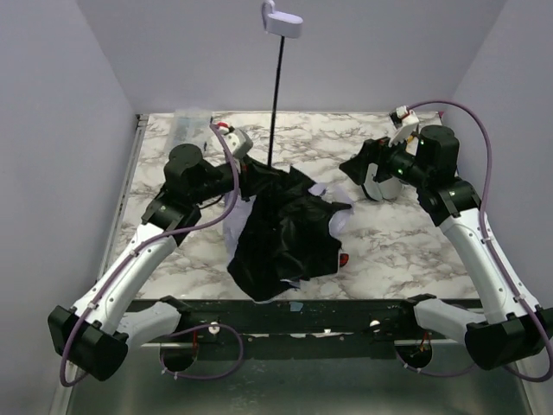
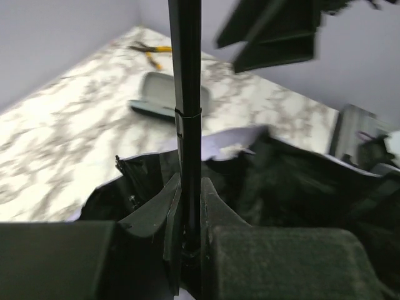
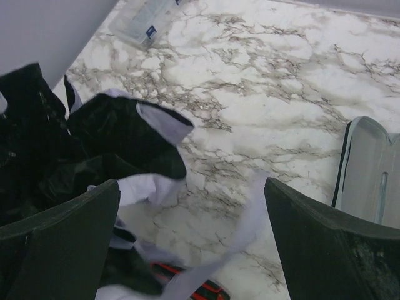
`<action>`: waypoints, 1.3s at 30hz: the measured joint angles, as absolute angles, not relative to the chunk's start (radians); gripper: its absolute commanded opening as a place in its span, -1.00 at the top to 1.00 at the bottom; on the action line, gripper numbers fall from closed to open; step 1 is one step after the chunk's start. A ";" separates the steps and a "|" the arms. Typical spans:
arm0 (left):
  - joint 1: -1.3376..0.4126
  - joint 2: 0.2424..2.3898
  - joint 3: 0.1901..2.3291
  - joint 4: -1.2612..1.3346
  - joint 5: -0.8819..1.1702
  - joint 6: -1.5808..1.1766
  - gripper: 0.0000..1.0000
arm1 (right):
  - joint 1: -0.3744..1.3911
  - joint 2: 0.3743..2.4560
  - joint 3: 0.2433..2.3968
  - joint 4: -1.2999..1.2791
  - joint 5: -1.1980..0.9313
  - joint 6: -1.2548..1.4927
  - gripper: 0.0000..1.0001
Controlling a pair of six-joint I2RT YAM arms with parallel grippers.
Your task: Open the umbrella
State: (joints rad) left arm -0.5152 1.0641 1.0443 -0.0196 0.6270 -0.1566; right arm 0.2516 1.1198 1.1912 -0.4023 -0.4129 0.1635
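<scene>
Near the middle of the table [image 1: 415, 251], my left gripper [image 2: 189, 209] pinched the umbrella [image 1: 285, 229] by its shaft [image 2: 185, 75], right gripper [image 3: 194, 212] gaping empty; that thin shaft might slip.

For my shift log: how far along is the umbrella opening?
Done: the shaft stands upright, handle on top. In hand: the left end effector is shut on the shaft near the canopy. Left: the canopy is collapsed, unspread; the right end effector is open and empty.
</scene>
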 measured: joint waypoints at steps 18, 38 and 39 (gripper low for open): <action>-0.488 1.161 1.192 -0.073 0.619 -0.045 1.00 | 0.251 1.173 1.153 -0.360 -0.501 0.110 -1.00; -0.228 1.361 1.444 -0.058 0.712 0.042 1.00 | 0.251 1.264 1.250 -0.373 -0.433 -0.003 -1.00; -0.197 1.387 1.491 -0.063 0.697 0.048 1.00 | 0.251 1.255 1.245 -0.368 -0.436 -0.006 -1.00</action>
State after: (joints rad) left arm -0.1970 1.3869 1.4914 -0.0628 0.6971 0.0483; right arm 0.2512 1.2549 1.2446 -0.3679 -0.4358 -0.0059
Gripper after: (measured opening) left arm 0.113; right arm 0.998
